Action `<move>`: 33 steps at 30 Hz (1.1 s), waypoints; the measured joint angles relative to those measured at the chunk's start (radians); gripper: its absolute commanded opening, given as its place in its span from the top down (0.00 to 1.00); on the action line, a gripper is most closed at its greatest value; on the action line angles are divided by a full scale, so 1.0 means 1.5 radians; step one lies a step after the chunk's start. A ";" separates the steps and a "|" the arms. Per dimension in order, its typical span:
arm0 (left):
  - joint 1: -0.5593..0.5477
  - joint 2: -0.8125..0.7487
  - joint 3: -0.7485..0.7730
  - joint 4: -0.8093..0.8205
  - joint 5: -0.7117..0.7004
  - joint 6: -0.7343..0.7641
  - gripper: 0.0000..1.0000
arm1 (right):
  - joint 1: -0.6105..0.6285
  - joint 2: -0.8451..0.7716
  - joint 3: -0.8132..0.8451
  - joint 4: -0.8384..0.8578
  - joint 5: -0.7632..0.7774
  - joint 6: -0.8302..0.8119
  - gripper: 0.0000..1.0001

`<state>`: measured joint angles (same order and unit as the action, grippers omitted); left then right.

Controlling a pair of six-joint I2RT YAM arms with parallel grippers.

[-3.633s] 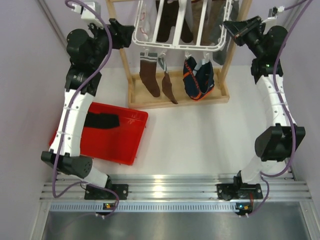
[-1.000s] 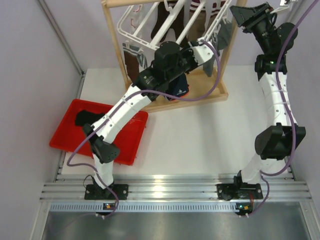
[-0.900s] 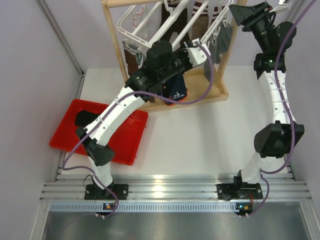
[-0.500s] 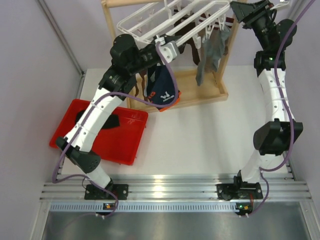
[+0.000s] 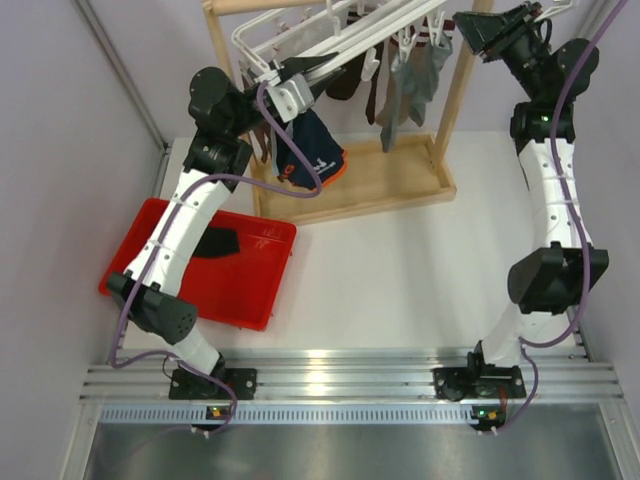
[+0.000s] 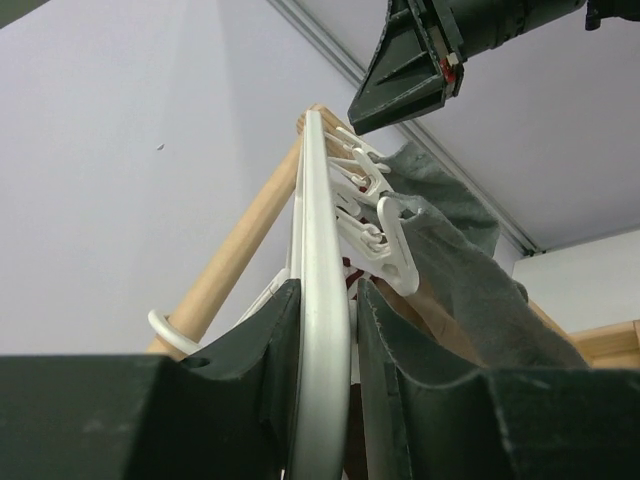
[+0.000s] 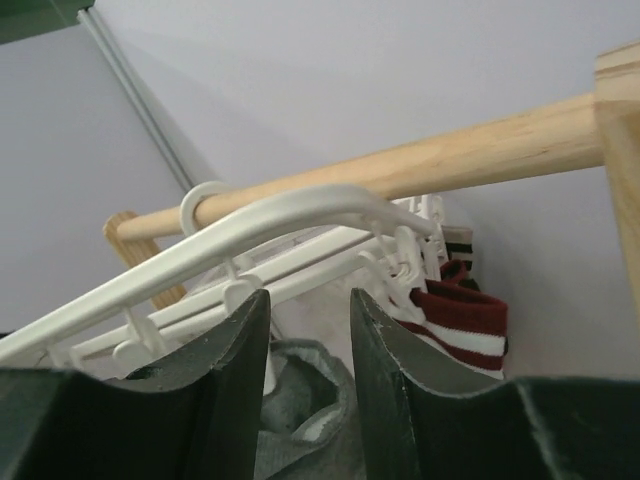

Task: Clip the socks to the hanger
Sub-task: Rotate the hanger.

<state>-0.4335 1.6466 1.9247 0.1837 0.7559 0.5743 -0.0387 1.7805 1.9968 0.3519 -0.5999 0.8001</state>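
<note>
The white hanger hangs tilted from the wooden frame's top rod. My left gripper is shut on its rim bar, which passes between the jaws in the left wrist view. Grey socks and dark brown socks hang clipped from it. A black sock lies in the red tray. My right gripper is open and empty at the hanger's right end. In the right wrist view the hanger lies beyond the fingertips, with a grey sock below.
The light wooden frame stands at the back of the table, its rod overhead. Navy fabric with orange trim hangs near the left arm. A red-and-white striped cuff hangs by the right jaw. Purple walls close both sides.
My left arm has swung from the middle of the frame back to the left, holding the hanger's rim. The hanger has tipped more steeply and the clipped socks have swung. The right arm rose a little.
</note>
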 measured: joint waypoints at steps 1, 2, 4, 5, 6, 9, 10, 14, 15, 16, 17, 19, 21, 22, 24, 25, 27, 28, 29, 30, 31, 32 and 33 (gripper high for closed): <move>0.003 0.000 -0.004 0.008 0.006 -0.004 1.00 | 0.003 -0.005 -0.001 0.000 -0.015 -0.005 0.65; 0.006 0.000 -0.009 0.019 0.011 -0.007 1.00 | 0.004 -0.011 -0.003 0.001 -0.029 -0.010 0.66; 0.009 0.000 -0.019 0.035 0.024 -0.013 1.00 | 0.013 -0.031 -0.018 0.010 -0.062 -0.017 0.66; 0.011 0.000 -0.023 0.040 0.030 -0.014 1.00 | 0.019 -0.042 -0.030 0.019 -0.082 -0.021 0.66; 0.012 0.000 -0.025 0.045 0.035 -0.014 1.00 | 0.024 -0.051 -0.037 0.027 -0.101 -0.025 0.66; 0.017 -0.001 -0.032 0.053 0.047 -0.015 1.00 | 0.054 -0.078 -0.064 0.058 -0.174 -0.040 0.66; 0.019 -0.002 -0.034 0.055 0.053 -0.014 1.00 | 0.067 -0.087 -0.074 0.066 -0.199 -0.048 0.64; 0.021 -0.009 -0.053 0.057 0.070 -0.001 1.00 | 0.108 -0.103 -0.093 0.064 -0.256 -0.097 0.57; 0.021 -0.012 -0.058 0.057 0.074 0.005 1.00 | 0.120 -0.103 -0.094 0.057 -0.262 -0.117 0.55; 0.021 -0.013 -0.062 0.055 0.078 0.010 1.00 | 0.129 -0.103 -0.094 0.049 -0.264 -0.132 0.54; 0.021 -0.014 -0.065 0.055 0.081 0.015 1.00 | 0.140 -0.103 -0.094 0.038 -0.265 -0.151 0.53; 0.022 -0.014 -0.067 0.052 0.086 0.024 1.00 | 0.159 -0.103 -0.093 0.018 -0.263 -0.182 0.52; 0.023 -0.015 -0.068 0.051 0.090 0.033 1.00 | 0.176 -0.101 -0.090 -0.004 -0.262 -0.209 0.51; 0.023 -0.016 -0.068 0.049 0.092 0.037 1.00 | 0.182 -0.099 -0.084 -0.013 -0.261 -0.221 0.50; 0.024 -0.017 -0.069 0.046 0.095 0.042 1.00 | 0.192 -0.090 -0.072 -0.034 -0.261 -0.242 0.49; 0.024 -0.017 -0.069 0.044 0.096 0.044 1.00 | 0.195 -0.085 -0.067 -0.039 -0.259 -0.248 0.48; 0.024 -0.018 -0.069 0.040 0.097 0.050 0.99 | 0.199 -0.073 -0.059 -0.051 -0.257 -0.261 0.49; 0.024 -0.019 -0.070 0.038 0.097 0.053 0.99 | 0.200 -0.067 -0.054 -0.057 -0.255 -0.265 0.49; 0.024 -0.019 -0.071 0.037 0.098 0.054 0.98 | 0.201 -0.059 -0.049 -0.065 -0.251 -0.270 0.49; 0.024 -0.019 -0.071 0.037 0.099 0.055 0.98 | 0.201 -0.053 -0.043 -0.075 -0.247 -0.273 0.49; 0.024 -0.019 -0.072 0.036 0.099 0.056 0.98 | 0.202 -0.048 -0.041 -0.081 -0.242 -0.276 0.51; 0.024 -0.020 -0.074 0.035 0.099 0.056 0.96 | 0.202 -0.043 -0.038 -0.092 -0.238 -0.279 0.54; 0.024 -0.023 -0.078 0.034 0.099 0.058 0.94 | 0.203 -0.040 -0.038 -0.096 -0.233 -0.283 0.58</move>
<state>-0.3969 1.6119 1.8080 0.2348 0.9051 0.6617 0.2665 1.7199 1.9396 0.2077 -0.9501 0.3752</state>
